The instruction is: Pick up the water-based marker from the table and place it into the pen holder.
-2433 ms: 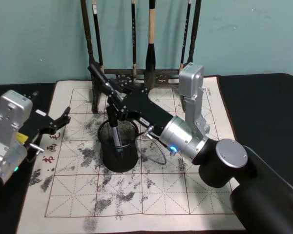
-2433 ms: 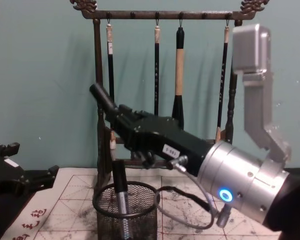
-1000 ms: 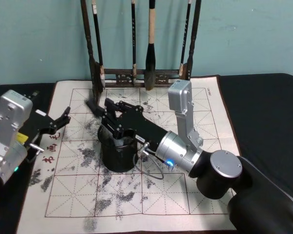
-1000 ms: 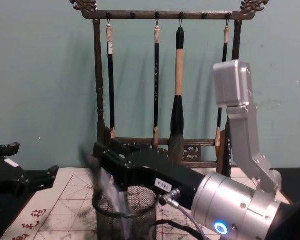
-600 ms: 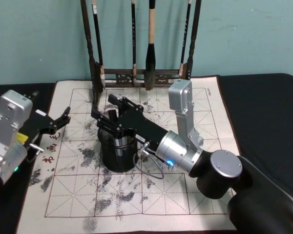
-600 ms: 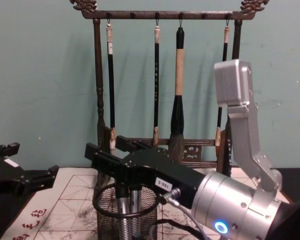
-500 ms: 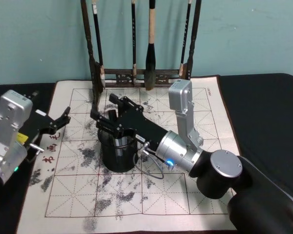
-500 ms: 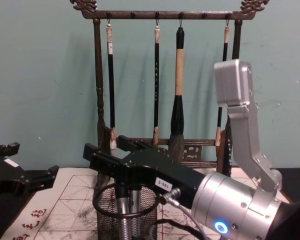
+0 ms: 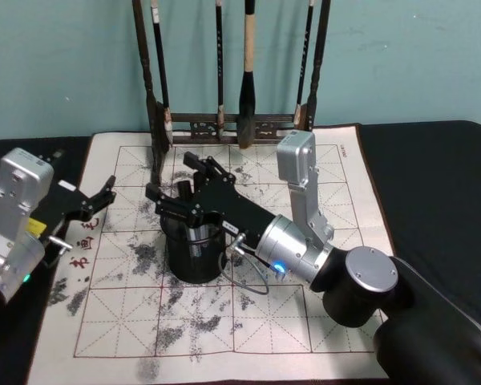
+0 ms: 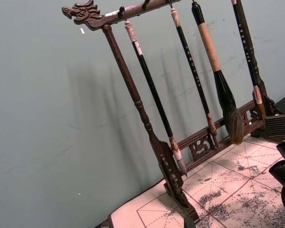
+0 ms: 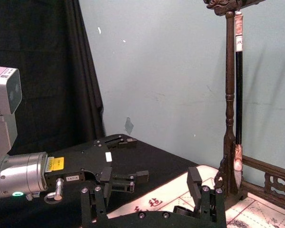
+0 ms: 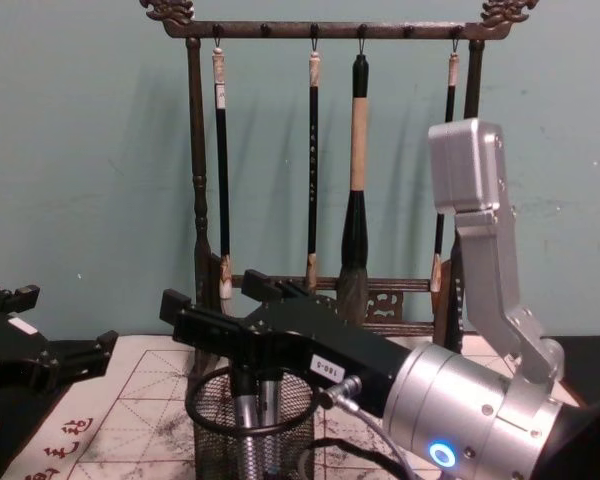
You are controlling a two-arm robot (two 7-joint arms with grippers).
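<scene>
The right gripper [image 9: 176, 192] hangs just over the pen holder [image 9: 194, 255], its fingers spread apart and gripping nothing. The water-based marker [image 12: 244, 425] stands upright inside the mesh cup, free of the fingers. The left gripper [image 9: 96, 200] rests open at the mat's [image 9: 321, 321] left edge, well apart

Beyond your right gripper [image 9: 176, 183] stands a tall dark wooden brush rack [image 9: 224, 124] with carved ends on its top bar. Four calligraphy brushes hang from it; the thickest brush, with a tan handle and a dark tuft [image 12: 358, 150], is third from the left. Under the gripper lies a cream felt mat with a brown grid and grey ink stains [image 9: 305, 321], on a black tablecloth [image 9: 433, 176]. Behind the rack is a plain teal wall [image 9: 64, 64].
</scene>
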